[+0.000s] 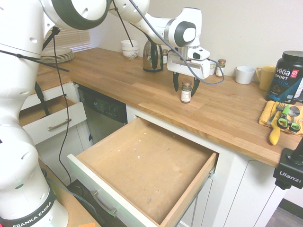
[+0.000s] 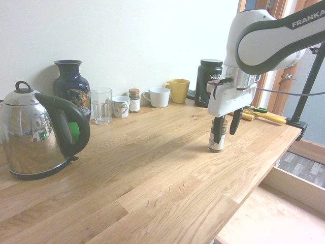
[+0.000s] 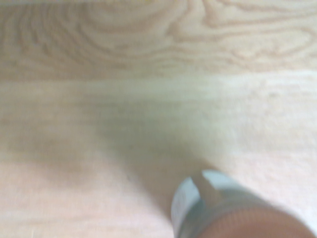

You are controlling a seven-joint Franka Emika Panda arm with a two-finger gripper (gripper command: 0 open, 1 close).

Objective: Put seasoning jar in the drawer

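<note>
My tool (image 1: 185,87), pointing straight down with fingers spread, brackets the upright seasoning jar (image 1: 186,92) standing on the tabletop (image 1: 142,82), its long axis vertical between them, unpinched; the open drawer (image 1: 147,165) lies below the tabletop's front edge.

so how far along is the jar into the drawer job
Done: the drawer is pulled out, nothing in it. In hand: the gripper hangs open, pointing down, a finger on either side of the seasoning jar, which stands upright on the countertop. Left: closing on the jar, lifting it and setting it in the drawer.
</note>
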